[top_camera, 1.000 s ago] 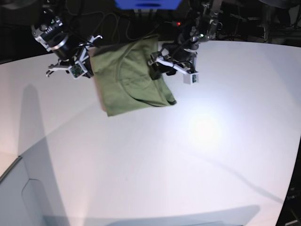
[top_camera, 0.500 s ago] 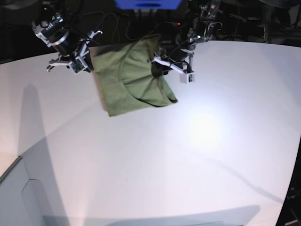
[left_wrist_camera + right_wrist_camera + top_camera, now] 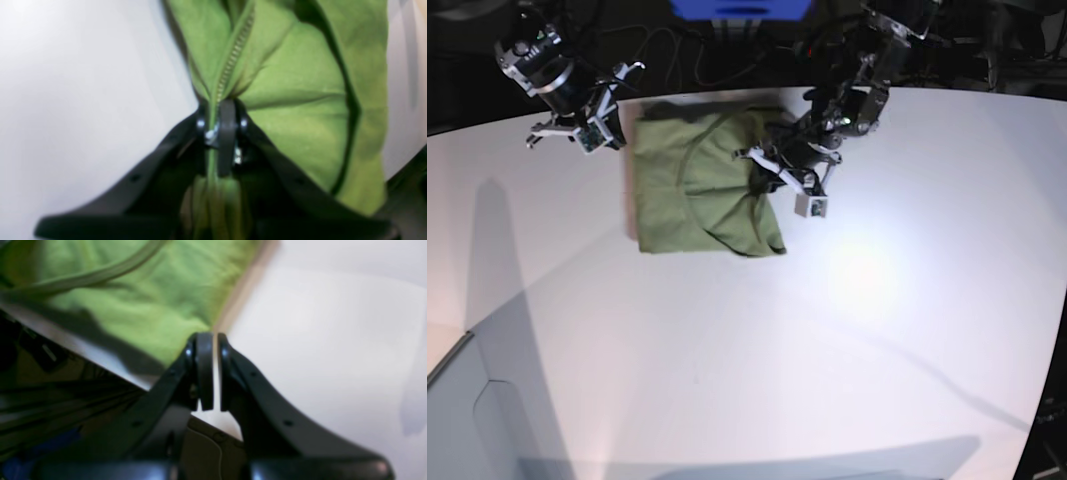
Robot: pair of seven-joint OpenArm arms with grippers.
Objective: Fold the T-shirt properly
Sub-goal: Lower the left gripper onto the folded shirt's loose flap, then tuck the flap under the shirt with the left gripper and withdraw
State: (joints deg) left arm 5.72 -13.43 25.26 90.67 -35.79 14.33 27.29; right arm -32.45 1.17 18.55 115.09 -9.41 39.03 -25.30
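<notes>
A white table (image 3: 847,330) seen from above, with an olive T-shirt (image 3: 692,190) lying partly folded near its far edge. At the left of the base view, the right gripper (image 3: 592,128) hangs just beside the shirt's left edge; its wrist view shows the jaws pressed together with nothing between them, the cloth only nearby. The shirt lies as a rough rectangle with a curved hem seam across it. At its right edge, the left gripper (image 3: 762,165) is clamped on a bunched fold along a stitched seam, cloth pinched between the jaws. The risk I see: with only one arm holding, any pull could drag the whole shirt sideways, undo the layers below, or skew the fold. The pinch may also have caught several layers, so lifting could raise more than intended.
</notes>
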